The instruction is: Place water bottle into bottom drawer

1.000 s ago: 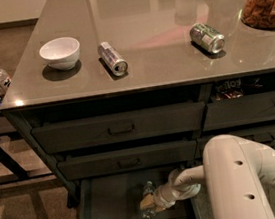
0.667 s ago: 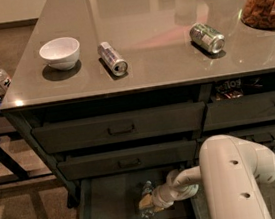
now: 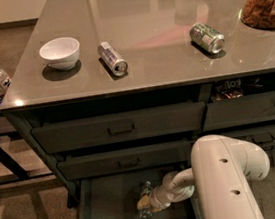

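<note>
Hand (image 3: 145, 203) at 6 o'clock, inside the open bottom drawer (image 3: 110, 206), clamped on the water bottle (image 3: 146, 188). Lower until the bottle rests on the drawer floor, release, then retract up and out of the drawer.

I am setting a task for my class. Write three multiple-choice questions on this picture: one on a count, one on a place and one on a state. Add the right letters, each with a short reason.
1. How many drink cans lie on the table?
A) one B) two C) four

2. Where is the pincer?
A) over the table B) down in the bottom drawer, at the water bottle C) on the floor

3. The bottom drawer is:
A) pulled open B) shut C) taken out

Answers:
1 B: two cans lie on their sides on the table.
2 B: the white arm reaches down into the drawer.
3 A: the drawer's dark floor is showing.
</note>
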{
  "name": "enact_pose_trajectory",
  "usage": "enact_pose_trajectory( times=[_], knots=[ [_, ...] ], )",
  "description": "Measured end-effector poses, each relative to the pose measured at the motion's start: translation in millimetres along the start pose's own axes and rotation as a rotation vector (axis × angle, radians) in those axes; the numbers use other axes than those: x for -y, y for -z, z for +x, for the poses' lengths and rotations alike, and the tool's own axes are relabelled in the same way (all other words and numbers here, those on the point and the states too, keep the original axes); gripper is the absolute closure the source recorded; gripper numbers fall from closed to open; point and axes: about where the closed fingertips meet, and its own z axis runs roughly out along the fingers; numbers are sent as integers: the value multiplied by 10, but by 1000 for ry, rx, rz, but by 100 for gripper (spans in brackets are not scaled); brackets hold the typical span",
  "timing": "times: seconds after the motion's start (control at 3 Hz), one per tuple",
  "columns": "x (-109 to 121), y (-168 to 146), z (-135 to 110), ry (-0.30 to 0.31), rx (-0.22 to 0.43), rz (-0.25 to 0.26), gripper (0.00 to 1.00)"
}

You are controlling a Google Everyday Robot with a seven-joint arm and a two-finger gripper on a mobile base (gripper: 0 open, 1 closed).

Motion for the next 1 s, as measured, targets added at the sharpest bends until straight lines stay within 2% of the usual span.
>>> enact_pose_trajectory(
  times=[0.67, 1.0],
  knots=[
    [34, -107, 35, -11, 6, 26, 100],
    [34, -108, 35, -11, 6, 26, 84]
  ],
)
